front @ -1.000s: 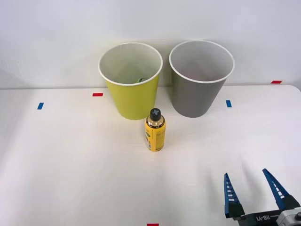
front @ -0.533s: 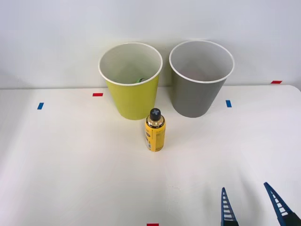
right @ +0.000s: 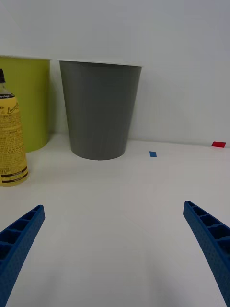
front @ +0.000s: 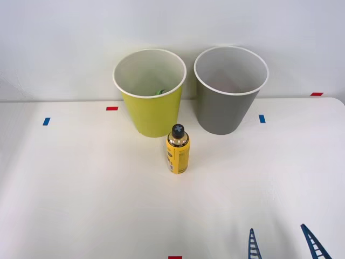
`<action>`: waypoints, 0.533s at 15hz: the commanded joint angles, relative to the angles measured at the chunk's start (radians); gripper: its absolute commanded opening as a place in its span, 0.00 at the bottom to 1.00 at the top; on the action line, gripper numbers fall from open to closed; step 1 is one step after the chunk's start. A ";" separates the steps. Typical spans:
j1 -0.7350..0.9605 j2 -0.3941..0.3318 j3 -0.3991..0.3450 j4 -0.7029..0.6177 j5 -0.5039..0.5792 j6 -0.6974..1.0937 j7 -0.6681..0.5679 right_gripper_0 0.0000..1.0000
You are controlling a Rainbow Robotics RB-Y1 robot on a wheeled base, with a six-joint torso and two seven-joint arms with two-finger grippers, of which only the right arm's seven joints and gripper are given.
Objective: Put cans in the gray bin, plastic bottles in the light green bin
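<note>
The light green bin (front: 150, 91) stands at the back of the table (front: 81, 189), something green half hidden inside. In front, between the bins, a yellow bottle (front: 177, 149) stands upright. The gray bin (front: 230, 89) follows. The right gripper (front: 281, 245), cut off at the near edge, is spread wide, grasping nothing.

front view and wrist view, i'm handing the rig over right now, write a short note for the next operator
Right gripper: jaws open, empty, low at the near right edge of the table, well short of everything.
Yellow bottle with a black cap: upright on the table, just in front of the gap between the two bins, touching neither.
Light green bin on the left, gray bin on the right, both upright at the back. Something small and green shows inside the light green bin; the gray bin's contents can't be told.
Left: grasp the yellow bottle and drop it in the light green bin.
</note>
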 commanded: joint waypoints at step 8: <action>0.019 0.008 -0.006 0.000 -0.007 0.000 0.003 1.00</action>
